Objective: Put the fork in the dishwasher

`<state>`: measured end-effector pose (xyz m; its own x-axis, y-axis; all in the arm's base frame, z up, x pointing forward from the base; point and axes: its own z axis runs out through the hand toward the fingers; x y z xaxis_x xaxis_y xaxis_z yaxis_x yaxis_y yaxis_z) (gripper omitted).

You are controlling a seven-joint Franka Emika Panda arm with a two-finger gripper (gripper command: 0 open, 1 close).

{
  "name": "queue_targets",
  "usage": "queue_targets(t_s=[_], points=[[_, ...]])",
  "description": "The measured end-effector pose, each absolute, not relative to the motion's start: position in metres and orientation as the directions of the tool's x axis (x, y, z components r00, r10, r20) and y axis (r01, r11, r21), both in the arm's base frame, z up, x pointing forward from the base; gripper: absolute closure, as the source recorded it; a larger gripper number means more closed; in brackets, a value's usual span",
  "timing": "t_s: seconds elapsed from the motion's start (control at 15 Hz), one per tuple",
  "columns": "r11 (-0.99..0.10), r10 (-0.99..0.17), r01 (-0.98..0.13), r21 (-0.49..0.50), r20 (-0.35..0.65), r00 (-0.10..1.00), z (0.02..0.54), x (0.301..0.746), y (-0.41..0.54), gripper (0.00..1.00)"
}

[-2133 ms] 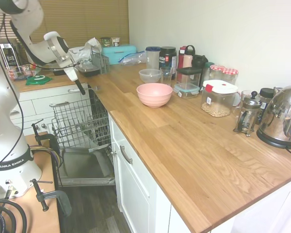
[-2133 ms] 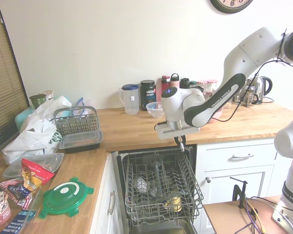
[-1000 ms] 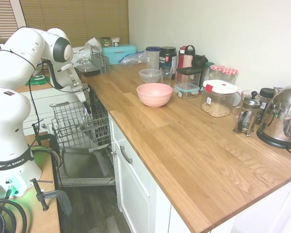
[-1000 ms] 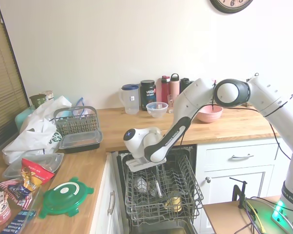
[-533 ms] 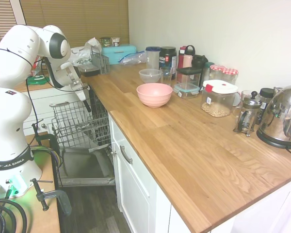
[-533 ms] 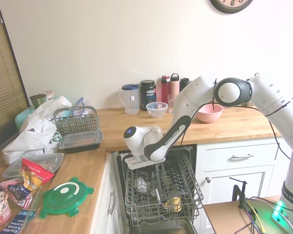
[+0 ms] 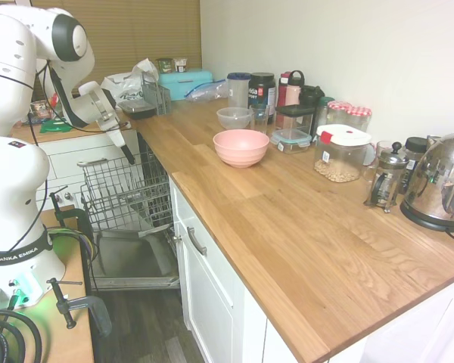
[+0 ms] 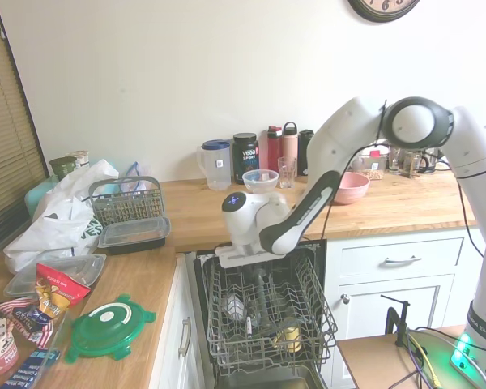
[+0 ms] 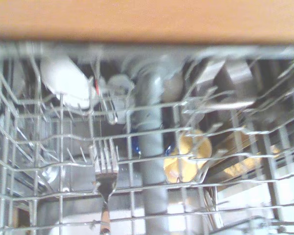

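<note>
The fork [image 8: 248,326] lies loose in the dishwasher's pulled-out wire rack [image 8: 269,312], free of the gripper. The wrist view shows the fork [image 9: 105,169] close up, resting on the rack wires [image 9: 196,147]. My gripper [image 7: 126,153] hangs above the rack [image 7: 125,193] near the counter's edge, open with nothing between its fingers. In the second exterior view the gripper [image 8: 245,263] sits over the rack's rear left part. The dishwasher's steel door panel [image 7: 132,265] lies folded down below.
A white cup [image 8: 233,306] and a yellow item [image 8: 290,334] sit in the rack. A pink bowl [image 7: 240,147] and a clear bowl [image 7: 234,117] stand on the wooden counter [image 7: 303,234]. White drawers [image 7: 76,162] flank the dishwasher. A cutlery basket [image 8: 128,207] rests on the counter.
The gripper dipped to the rack and let the fork go. It has since risen and drawn back, and the fork stays in the rack.
</note>
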<state>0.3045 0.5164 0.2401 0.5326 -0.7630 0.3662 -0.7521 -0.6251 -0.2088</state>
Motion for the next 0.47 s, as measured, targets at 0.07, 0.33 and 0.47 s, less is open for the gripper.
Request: queue_targets(t_s=[0.07, 0.33, 0.47], points=[[-0.624, -0.767, -0.747, -0.23, 0.364, 0.529, 0.254, 0.293, 0.507, 0.0], [-0.597, -0.8, -0.73, -0.333, 0.321, 0.507, 0.314, 0.261, 0.465, 0.0], [-0.566, -0.824, -0.734, -0.376, 0.283, 0.491, 0.346, 0.264, 0.436, 0.0]])
